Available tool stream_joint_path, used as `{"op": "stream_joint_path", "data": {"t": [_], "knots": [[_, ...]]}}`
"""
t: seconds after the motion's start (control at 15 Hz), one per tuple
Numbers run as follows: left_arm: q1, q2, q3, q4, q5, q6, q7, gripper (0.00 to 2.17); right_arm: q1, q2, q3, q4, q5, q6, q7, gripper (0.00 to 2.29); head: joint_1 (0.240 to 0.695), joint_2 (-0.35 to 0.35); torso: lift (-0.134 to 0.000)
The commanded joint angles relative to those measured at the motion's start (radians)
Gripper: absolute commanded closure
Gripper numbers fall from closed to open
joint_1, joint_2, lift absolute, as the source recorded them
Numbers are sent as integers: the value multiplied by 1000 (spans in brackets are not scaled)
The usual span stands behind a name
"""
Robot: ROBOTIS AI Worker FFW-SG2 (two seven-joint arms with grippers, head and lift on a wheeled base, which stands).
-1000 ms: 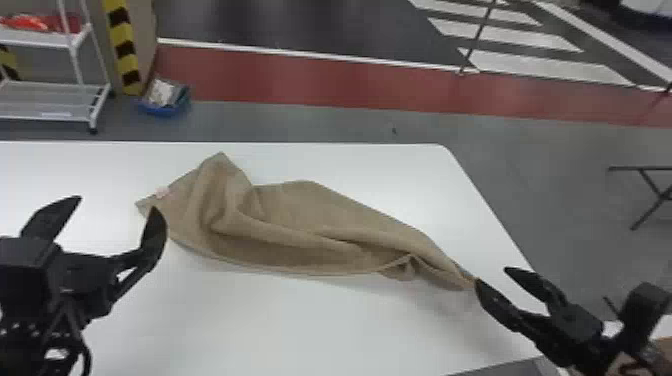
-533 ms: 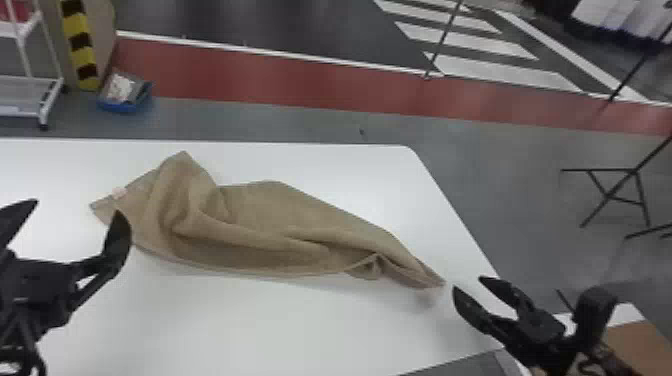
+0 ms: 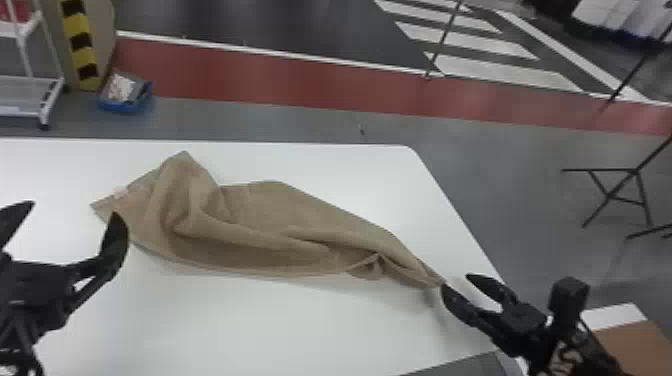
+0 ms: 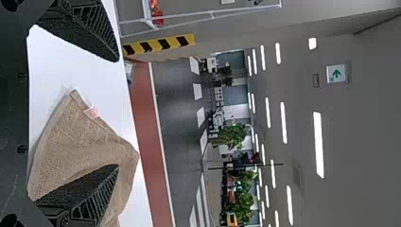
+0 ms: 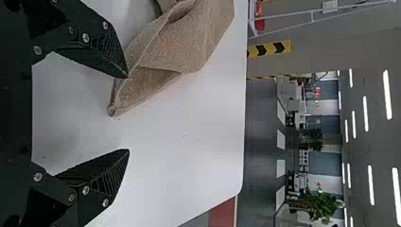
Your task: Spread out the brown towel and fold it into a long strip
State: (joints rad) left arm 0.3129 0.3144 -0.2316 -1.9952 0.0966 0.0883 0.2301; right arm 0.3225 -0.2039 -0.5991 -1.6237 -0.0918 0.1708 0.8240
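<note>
While a white table (image 3: 240, 325) bears the towel (image 3: 300, 210), grey floor (image 3: 280, 120) lies beyond.

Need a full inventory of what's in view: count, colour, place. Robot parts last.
brown towel: one, brown, crumpled on table
table: one, white, under towel
shelf cart: one, white, beyond table's left
hazard strip: one, yellow and black, beside cart
bin: one, blue, floor beyond table
floor band: one, red, beyond table
crossing stripes: several, white, beyond floor band
metal stand: at least one, black, right of table
direction sign: one, green and white, high in background
plants: several, green, background
ceiling lights: many, white, overhead
left gripper: one, black, jaws open, by towel's left end
right gripper: one, black, jaws open, by towel's narrow right end
</note>
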Motion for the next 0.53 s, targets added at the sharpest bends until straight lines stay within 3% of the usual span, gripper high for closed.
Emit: {"op": "stream_joint_path", "data": {"t": [0.0, 0.47], "knots": [[0, 0, 0, 1, 0, 0, 0, 80, -11, 0, 7, 10, 11, 6, 0, 380, 695, -327, -125], [-2, 2, 1, 0, 0, 0, 0, 80, -36, -2, 33, 16, 34, 59, 1, 475, 695, -314, -125]]}}
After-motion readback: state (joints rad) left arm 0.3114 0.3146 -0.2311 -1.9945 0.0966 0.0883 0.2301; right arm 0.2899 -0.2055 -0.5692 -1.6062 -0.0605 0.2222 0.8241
